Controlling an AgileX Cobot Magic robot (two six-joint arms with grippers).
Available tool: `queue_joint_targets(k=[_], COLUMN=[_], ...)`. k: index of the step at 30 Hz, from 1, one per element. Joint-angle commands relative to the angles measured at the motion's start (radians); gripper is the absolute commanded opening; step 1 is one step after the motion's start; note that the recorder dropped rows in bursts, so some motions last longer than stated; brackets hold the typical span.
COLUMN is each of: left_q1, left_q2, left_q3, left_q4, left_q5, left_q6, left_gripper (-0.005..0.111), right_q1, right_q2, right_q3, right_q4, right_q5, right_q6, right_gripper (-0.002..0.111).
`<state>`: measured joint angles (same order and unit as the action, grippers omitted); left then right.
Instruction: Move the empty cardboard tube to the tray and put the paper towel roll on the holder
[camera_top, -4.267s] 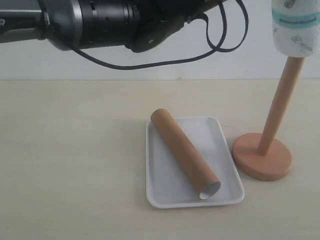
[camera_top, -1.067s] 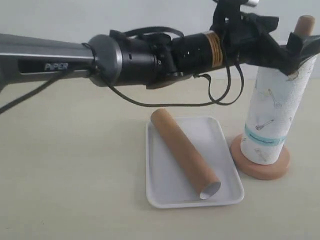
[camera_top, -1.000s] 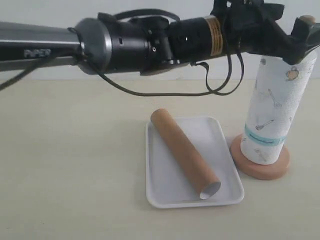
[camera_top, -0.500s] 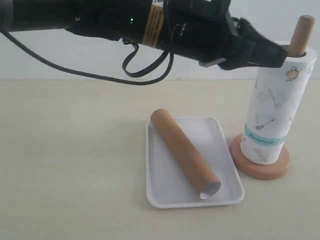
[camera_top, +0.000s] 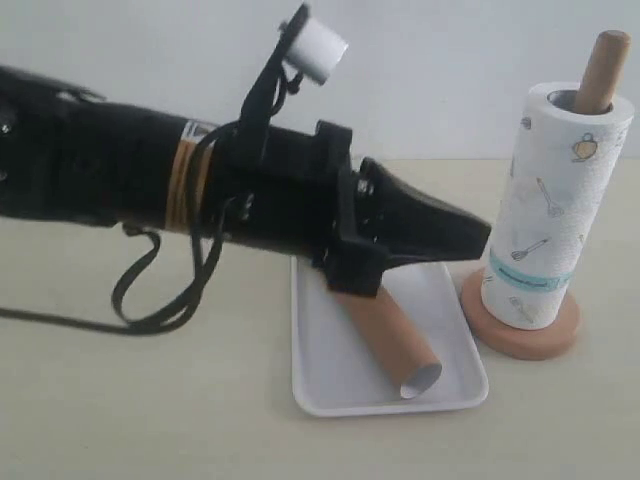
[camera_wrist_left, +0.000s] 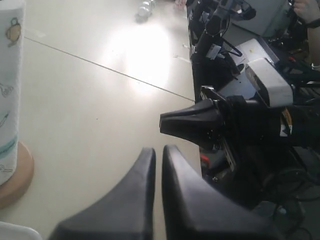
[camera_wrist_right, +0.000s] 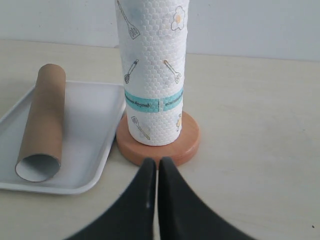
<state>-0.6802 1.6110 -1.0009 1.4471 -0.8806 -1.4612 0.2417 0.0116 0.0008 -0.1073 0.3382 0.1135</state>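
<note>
Paper towel roll (camera_top: 555, 200) stands on holder (camera_top: 535, 345), cardboard tube (camera_top: 395, 345) lies in tray (camera_top: 328, 372); work seemingly done, left gripper (camera_wrist_left: 157, 162) and right gripper (camera_wrist_right: 156, 172) pinch together, empty.

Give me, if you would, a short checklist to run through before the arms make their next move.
1. The empty cardboard tube lies inside the tray: ok.
2. The paper towel roll sits on the holder, with the dowel showing out of its top: ok.
3. The roll stands upright: ok.
4. The left gripper is shut and holds nothing: ok.
5. The right gripper is shut and holds nothing: ok.
6. The left arm is clear of the tube and tray beneath it: ok.
</note>
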Motion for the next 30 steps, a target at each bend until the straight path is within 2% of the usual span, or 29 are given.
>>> queue_joint_targets(k=[1,3,8,11,15,18,30], left_q1=[0.001,0.001,0.001,0.001,0.001,0.001,0.001], left_q2=[-0.079,-0.119,-0.198,-0.232,-0.26,-0.26,-0.26], left_q3=[0.182,0.277,0.454,0.517,0.582,0.603,0.603], left_q4=[-0.257,-0.373,-0.495,-0.498,-0.424,-0.363,-0.359], left_q5=[-0.02,-0.039,-0.047,-0.056,-0.097,-0.111,-0.113], left_q6=[0.266,0.369,0.483,0.499,0.499,0.499,0.471], left_gripper=[0.004,0.004,0.004,0.004,0.004,0.004,0.004], right_q1=[-0.002,-0.002,-0.002,-0.002,-0.002,-0.002,-0.002], right_q2=[-0.003,-0.003,-0.003,-0.003,-0.003,-0.003,-0.003], right_q3=[-0.001,-0.001,-0.001,-0.001,-0.001,-0.001,-0.001], right_q4=[-0.007,-0.007,-0.007,-0.007,-0.007,-0.007,-0.007], right_q5=[-0.004,-0.004,-0.004,-0.004,-0.004,-0.004,-0.004], right_q6=[-0.001,-0.001,-0.001,-0.001,-0.001,-0.001,-0.001], right_gripper=[0.001,0.001,0.001,0.001,0.001,0.001,0.001])
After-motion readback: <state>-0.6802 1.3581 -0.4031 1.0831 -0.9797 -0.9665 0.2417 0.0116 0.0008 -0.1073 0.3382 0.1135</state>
